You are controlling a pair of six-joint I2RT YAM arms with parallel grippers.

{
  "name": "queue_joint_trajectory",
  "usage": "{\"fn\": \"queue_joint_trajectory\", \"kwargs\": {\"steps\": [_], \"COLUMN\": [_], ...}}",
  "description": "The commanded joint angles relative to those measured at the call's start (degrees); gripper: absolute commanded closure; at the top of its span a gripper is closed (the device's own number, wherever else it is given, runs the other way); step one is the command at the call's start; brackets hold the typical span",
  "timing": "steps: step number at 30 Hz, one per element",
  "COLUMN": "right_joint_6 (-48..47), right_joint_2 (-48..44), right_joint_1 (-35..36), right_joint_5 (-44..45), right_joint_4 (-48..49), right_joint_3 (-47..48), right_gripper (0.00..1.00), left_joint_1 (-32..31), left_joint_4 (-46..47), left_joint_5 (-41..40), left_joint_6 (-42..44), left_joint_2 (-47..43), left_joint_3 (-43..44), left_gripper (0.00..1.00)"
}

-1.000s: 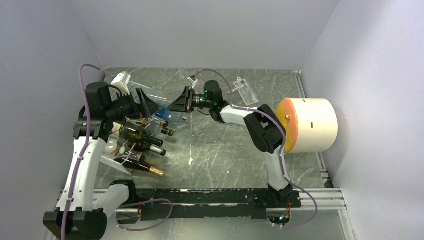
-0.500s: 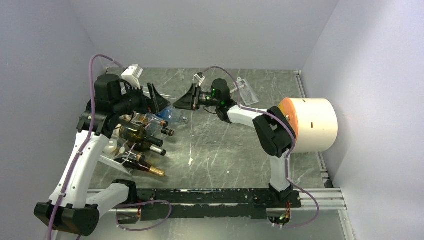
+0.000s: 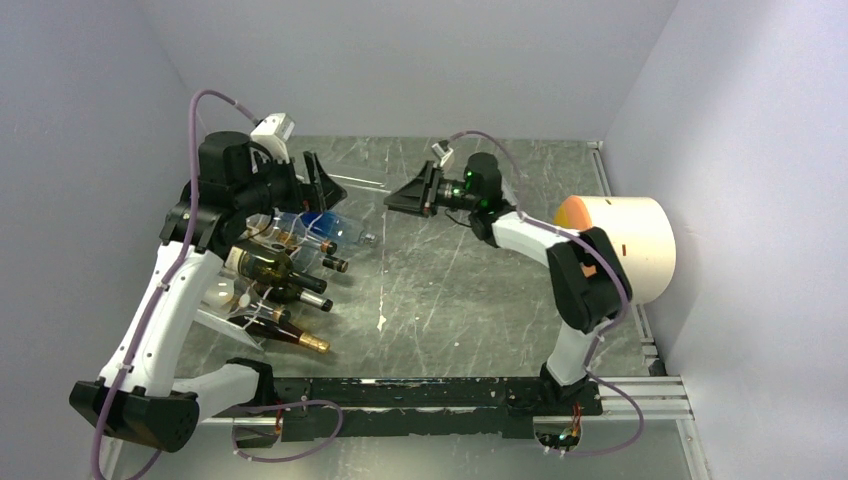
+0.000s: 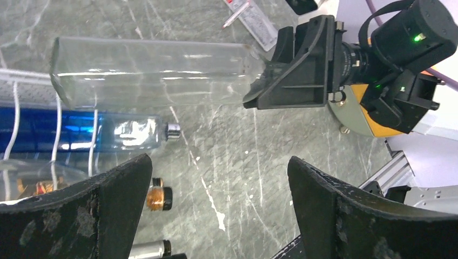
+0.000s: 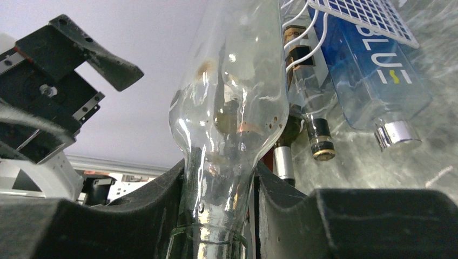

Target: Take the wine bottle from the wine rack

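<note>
Light: bright, even, overhead; shadows soft. Glare: streaks on wine bottle (image 4: 156, 70). Blur: right end effector fingers (image 5: 378, 226).

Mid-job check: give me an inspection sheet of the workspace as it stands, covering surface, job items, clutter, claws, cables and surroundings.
Surface: grey marbled table, bare in the middle.
Job's things: clear wine bottle held level by its neck, its base end near the white wine rack. The rack holds a blue bottle and dark bottles.
Clutter: cream cylinder with an orange face at the right; plastic packet at the far side.
Claws: left claw open, holding nothing; right claw shut on the clear bottle's neck.
Cables: purple cables loop off both arms; no snag seen.
Surroundings: plain pale walls; nothing else seen.
</note>
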Motion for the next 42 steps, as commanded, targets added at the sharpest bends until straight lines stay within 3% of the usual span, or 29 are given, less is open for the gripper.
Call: {"fn": "queue_joint_trajectory", "kwargs": {"steps": [1,8,11,14,17,19,27,32,36,42], "right_joint_6": [-9.64,-25.65,-33.21,-37.84,-42.58,-44.07,-50.47,-53.66,-52.91,-52.64], "right_joint_2": [-8.49,-19.07,-22.26,-25.23,-27.92,-29.78,-33.02,-32.45,-33.97,-36.39], "right_joint_1": [-3.23,-7.18,-7.57,-8.54,-8.87,-9.1,-9.27,-9.11,-9.0,-7.63], "right_joint_5": [-3.22,-1.45,0.73,1.8,4.19,5.25,7.74,8.94,8.22,7.9], "right_joint_4": [-13.04,-43.72,-55.83,-64.11,-72.15,-74.61,-81.18,-82.82,-82.07,-82.89], "right_joint_3": [1.36,2.18,2.28,0.93,-0.1,-1.66,-2.76,-2.58,-3.23,-4.28], "right_gripper": [1.0,1.0,1.0,1.0,1.0,1.0,1.0,1.0,1.0,1.0], "left_joint_1": [-3.95,-12.21,-12.74,-13.68,-17.05,-18.58,-24.56,-29.75,-32.41,-32.54], "left_joint_4": [3.25,9.07,13.54,25.9,27.48,27.55,43.59,48.87,43.09,45.69], "left_joint_5": [0.59,-3.25,3.21,13.64,16.85,20.52,30.06,26.2,18.18,10.86], "left_joint_6": [0.41,7.97,10.34,9.18,13.59,15.14,17.87,21.26,25.61,25.16], "left_joint_2": [3.22,8.84,10.65,11.49,15.08,17.61,16.5,16.97,21.56,24.78], "left_joint_3": [3.96,5.55,4.52,-2.57,-2.39,-2.1,-16.12,-22.65,-20.32,-19.62], "left_gripper": [0.0,0.01,0.01,0.01,0.01,0.03,0.01,0.0,0.02,0.04]}}
